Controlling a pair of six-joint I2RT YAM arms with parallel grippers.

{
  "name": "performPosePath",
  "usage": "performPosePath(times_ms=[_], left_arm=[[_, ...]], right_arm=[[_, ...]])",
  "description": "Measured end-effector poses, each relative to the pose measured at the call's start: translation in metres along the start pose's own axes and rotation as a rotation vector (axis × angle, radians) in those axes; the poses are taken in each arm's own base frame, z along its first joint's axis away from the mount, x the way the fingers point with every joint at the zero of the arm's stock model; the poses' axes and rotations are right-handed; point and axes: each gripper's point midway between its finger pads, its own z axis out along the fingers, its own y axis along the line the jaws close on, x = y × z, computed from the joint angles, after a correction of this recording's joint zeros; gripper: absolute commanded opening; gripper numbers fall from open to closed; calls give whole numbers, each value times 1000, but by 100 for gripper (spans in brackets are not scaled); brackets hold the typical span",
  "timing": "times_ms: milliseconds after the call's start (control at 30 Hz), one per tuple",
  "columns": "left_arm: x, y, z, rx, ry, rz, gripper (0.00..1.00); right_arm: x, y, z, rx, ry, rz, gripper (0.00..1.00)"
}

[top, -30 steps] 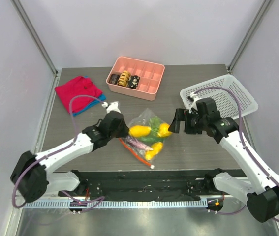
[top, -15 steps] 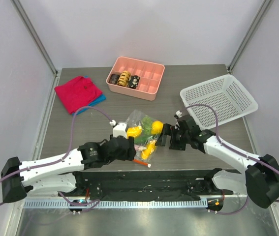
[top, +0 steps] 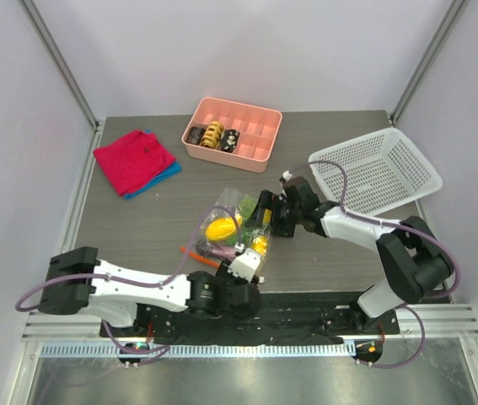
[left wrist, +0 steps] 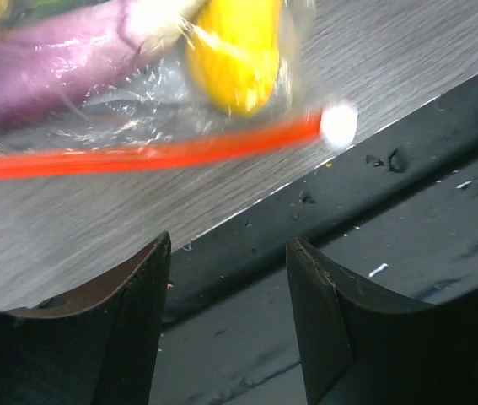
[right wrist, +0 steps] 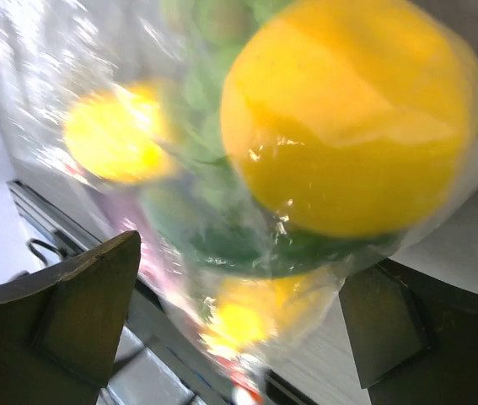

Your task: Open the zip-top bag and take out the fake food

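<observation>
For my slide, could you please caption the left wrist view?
Open left gripper facing the orange zipper of the zip-top bag, fake food inside.

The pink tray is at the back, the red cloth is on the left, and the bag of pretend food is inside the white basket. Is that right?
Almost. The zip-top bag is not inside the white basket; it is out in the middle of the table, left of it. The top view shows this. The pink tray and red cloth are as you said.
</observation>
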Motion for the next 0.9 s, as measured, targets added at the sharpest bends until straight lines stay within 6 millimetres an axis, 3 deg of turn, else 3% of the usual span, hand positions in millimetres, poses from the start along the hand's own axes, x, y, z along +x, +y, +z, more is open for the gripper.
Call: performPosePath(times_ms=[167,233,333,467,633,800,900], left_arm=[[-14,-11,8,-101,-46,192,59],[-22,-12,11,-142,-76,259,60],[-28,-8,19,-191,-105,369,60],[-33,-9,30,-219,-136,489,56],[-36,-16,49,-240,-154,605,50],[-37,-18,68,-279,-171,664,43],[-43,-16,76,-307,-194,663,32]], right_arm=[[-57,26,-2,-45,-81,-33,100],[-80,22,-8,-37,-118,-31,100],[-95,2,-21,15,-152,-25,100],[-97,-19,-50,90,-184,-31,100],[-87,-13,-90,68,-244,-78,100],[-87,-33,-114,64,-290,-28,100],[-82,-48,-120,81,-289,15,100]])
